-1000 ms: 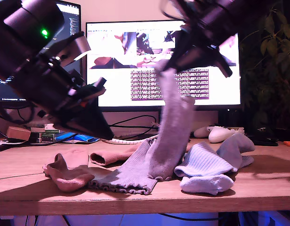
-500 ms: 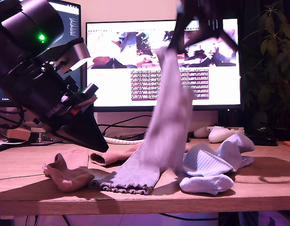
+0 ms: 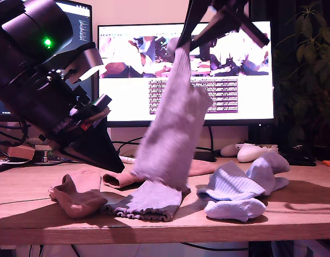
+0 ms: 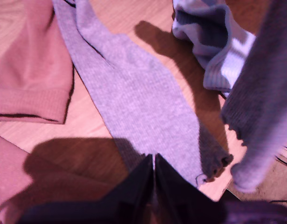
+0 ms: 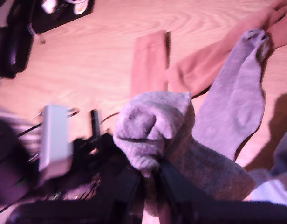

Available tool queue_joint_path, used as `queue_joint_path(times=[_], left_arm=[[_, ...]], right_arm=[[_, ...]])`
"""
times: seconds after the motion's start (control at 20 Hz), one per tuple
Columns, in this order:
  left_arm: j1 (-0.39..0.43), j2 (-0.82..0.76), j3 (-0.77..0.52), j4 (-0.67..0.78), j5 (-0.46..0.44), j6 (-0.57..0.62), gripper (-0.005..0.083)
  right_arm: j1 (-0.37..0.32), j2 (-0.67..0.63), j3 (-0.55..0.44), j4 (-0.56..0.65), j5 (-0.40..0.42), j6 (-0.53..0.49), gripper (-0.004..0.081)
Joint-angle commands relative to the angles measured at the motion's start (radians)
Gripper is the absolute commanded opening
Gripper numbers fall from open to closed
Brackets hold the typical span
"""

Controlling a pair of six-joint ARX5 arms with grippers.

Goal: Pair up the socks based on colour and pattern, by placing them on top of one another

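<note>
Second gripper (image 3: pixel 178 47) fingers clenched on grey-lilac sock (image 3: pixel 170 128), dangling above matching sock (image 3: pixel 149 201) on table (image 3: pixel 293 206). First gripper (image 4: pixel 153 163) fingers closed, empty.

My first gripper (image 3: pixel 109 160) is matte black with wedge-shaped fingers, its bulky black arm carrying a green light at about ten o'clock in the exterior view.

A gripper (image 3: pixel 182 44) dangles a grey-lilac sock (image 3: pixel 173 126) above its mate (image 3: pixel 149 199) on the desk (image 3: pixel 293 211).
</note>
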Motion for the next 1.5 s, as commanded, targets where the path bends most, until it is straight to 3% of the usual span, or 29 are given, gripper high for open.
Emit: queue_joint_path(times=[0.0, 0.45, 0.85, 0.95, 1.1, 1.15, 1.45], left_arm=[[-0.001, -0.011, -0.006, 0.013, 0.004, 0.005, -0.0019], [-0.003, -0.011, -0.006, 0.015, 0.029, 0.002, -0.0019], [-0.050, -0.011, -0.006, 0.015, 0.052, -0.030, -0.0019], [-0.064, -0.011, -0.006, 0.015, 0.050, -0.031, -0.0019], [-0.069, -0.011, -0.006, 0.018, 0.044, -0.051, -0.0019], [-0.069, -0.011, -0.006, 0.019, 0.044, -0.056, -0.0019], [-0.069, -0.010, -0.006, 0.029, 0.036, -0.078, -0.0019]], right_arm=[[0.009, 0.051, -0.006, 0.014, 0.002, 0.004, -0.0012], [-0.003, 0.256, -0.005, 0.216, 0.055, 0.019, -0.0012], [-0.019, 0.401, -0.004, 0.433, 0.207, -0.014, -0.0008], [-0.027, 0.414, -0.004, 0.468, 0.231, -0.050, 0.0051], [-0.031, 0.416, -0.004, 0.478, 0.230, -0.058, 0.0294], [-0.031, 0.416, -0.004, 0.475, 0.229, -0.061, 0.0326], [-0.036, 0.407, 0.025, 0.416, 0.154, -0.126, 0.0378]])
